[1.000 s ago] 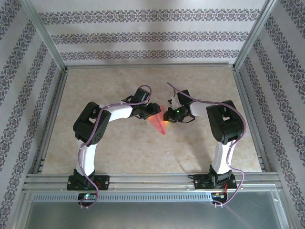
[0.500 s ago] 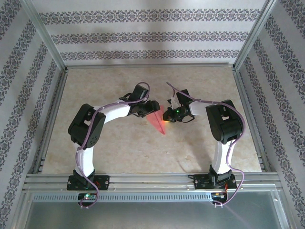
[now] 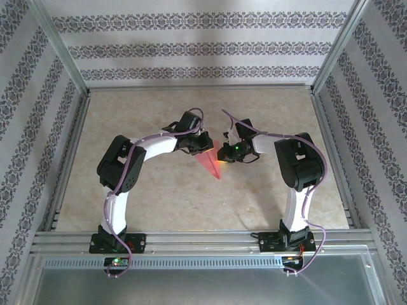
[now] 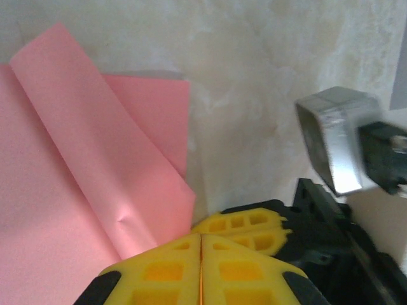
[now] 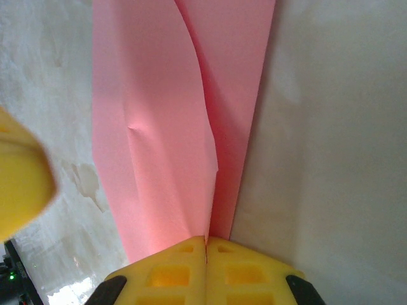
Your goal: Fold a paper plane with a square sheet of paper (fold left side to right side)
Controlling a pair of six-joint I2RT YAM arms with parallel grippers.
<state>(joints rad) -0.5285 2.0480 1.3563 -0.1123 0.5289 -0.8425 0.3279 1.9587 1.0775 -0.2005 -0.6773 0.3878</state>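
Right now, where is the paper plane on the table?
In the top view the paper plane lies near the middle of the table, between the left gripper and the right gripper, its tip pointing toward the near edge.

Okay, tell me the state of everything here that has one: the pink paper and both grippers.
Pink paper: folded into a narrow pointed shape, lying on the table, one flap loose and raised.
Left gripper: shut, tips at the paper's edge; unclear whether it holds it.
Right gripper: shut, tips at the paper's crease; pinching or pressing, unclear.
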